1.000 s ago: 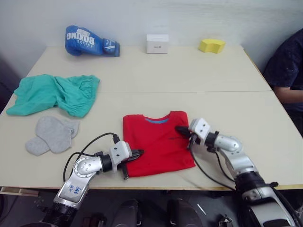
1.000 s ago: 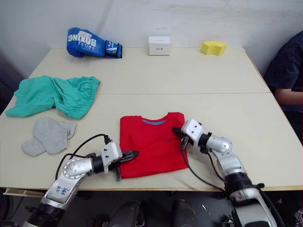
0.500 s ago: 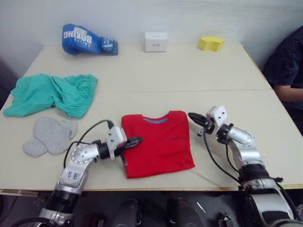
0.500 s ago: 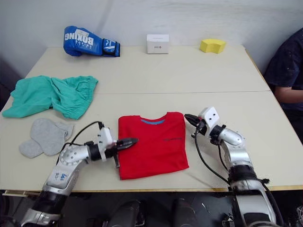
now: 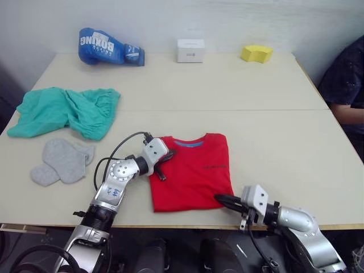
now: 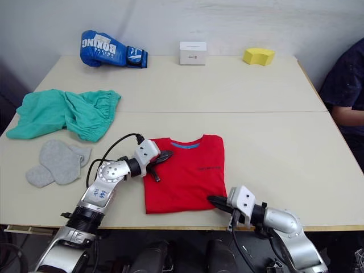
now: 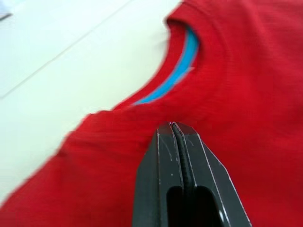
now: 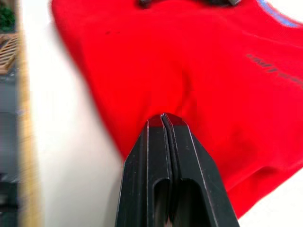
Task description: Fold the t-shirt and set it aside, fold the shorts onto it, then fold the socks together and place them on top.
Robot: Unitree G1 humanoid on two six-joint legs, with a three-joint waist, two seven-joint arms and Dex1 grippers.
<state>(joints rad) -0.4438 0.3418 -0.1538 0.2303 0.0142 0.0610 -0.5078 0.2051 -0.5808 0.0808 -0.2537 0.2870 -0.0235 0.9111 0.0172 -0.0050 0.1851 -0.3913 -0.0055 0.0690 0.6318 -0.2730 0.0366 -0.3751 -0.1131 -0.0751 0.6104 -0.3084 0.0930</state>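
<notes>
Pressing their jaws fully shut with nothing between them, both grippers sit at the t-shirt (image 5: 191, 170): the left gripper (image 6: 164, 155) at its left shoulder beside the blue collar band, the right gripper (image 6: 215, 201) at its near right corner by the bench's (image 5: 273, 136) front edge. Whether either tip touches the cloth cannot be told. The red shirt lies folded into a rectangle near the front middle of the bench. The teal-green shorts (image 5: 65, 111) lie crumpled toward the left edge, the grey socks (image 5: 61, 161) just in front of them. Bare surface stretches right of the shirt and across the middle. A blue boxing glove (image 5: 108, 47), white box (image 5: 190, 50) and yellow block (image 5: 256, 54) line the far edge. A person's dark sleeve (image 5: 344, 79) is cut off at right.
</notes>
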